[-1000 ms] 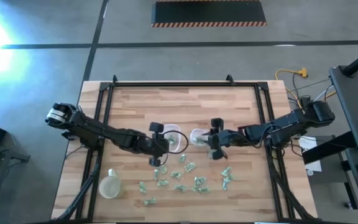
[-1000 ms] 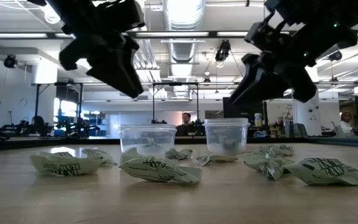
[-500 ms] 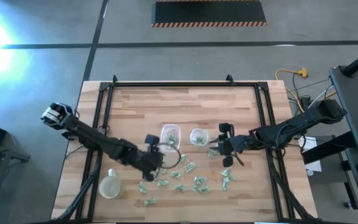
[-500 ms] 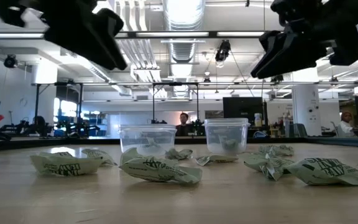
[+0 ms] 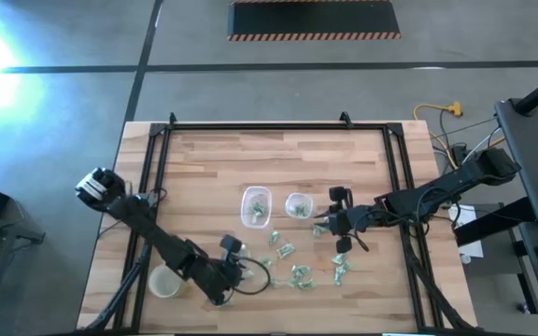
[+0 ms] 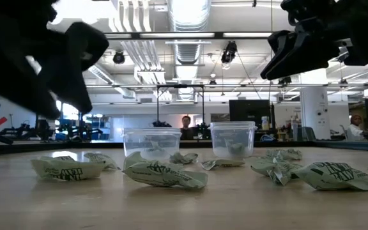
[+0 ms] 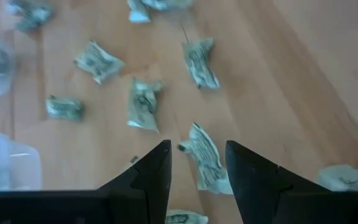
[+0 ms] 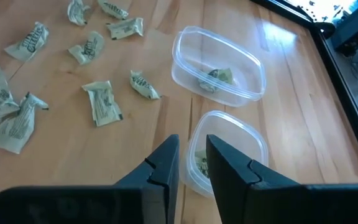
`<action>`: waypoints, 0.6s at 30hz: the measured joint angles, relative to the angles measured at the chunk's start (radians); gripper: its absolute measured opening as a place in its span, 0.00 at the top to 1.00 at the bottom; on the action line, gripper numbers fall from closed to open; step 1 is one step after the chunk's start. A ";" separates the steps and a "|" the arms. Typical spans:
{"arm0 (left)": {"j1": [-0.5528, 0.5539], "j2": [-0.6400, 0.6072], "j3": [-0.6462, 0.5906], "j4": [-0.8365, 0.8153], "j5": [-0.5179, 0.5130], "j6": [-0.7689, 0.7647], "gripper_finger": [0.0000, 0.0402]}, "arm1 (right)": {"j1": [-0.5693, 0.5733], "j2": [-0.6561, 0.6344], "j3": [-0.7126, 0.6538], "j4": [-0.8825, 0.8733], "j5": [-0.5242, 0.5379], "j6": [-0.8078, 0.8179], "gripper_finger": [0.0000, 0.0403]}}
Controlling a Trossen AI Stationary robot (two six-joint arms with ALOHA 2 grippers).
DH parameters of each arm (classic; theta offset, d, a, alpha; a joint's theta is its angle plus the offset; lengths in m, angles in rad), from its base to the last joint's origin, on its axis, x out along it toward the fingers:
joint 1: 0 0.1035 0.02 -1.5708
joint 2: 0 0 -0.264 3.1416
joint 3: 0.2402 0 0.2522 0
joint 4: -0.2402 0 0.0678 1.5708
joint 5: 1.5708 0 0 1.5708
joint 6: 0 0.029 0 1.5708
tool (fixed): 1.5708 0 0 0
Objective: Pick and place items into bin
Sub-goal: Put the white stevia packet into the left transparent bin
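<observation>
Many small pale-green and white wrapped pieces lie scattered on the wooden table, near its near edge. Two clear containers stand side by side at mid-table, each with a few pieces inside. My left gripper is open above the pieces by the near edge. One piece lies on the table in line with the gap between its fingers. My right gripper hovers just right of the right container. It is narrowly open and holds nothing.
A pale round cup or lid sits near the table's left near corner. A black frame runs along the left, far and right edges. Bare wood lies between the containers and the far edge. People show in the room beyond.
My left gripper has swung from over the left container toward the near edge and is still moving above the scattered pieces. My right gripper has drawn back from over the right container toward the table's right edge, then held still. The pieces and containers have stayed in place.
</observation>
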 joint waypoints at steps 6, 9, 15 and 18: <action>0.000 0.076 0.015 0.014 0.000 -0.003 0.66 | 0.000 0.000 -0.002 -0.001 0.000 0.018 0.81; 0.000 0.102 0.020 0.011 0.000 -0.003 0.66 | 0.000 0.000 -0.004 -0.001 0.000 0.023 0.81; 0.000 0.121 0.022 0.013 0.000 -0.004 0.66 | 0.000 0.000 -0.007 -0.010 -0.001 0.034 0.83; 0.001 0.121 0.022 0.014 0.000 -0.005 0.66 | 0.000 0.000 -0.007 -0.015 -0.001 0.037 0.83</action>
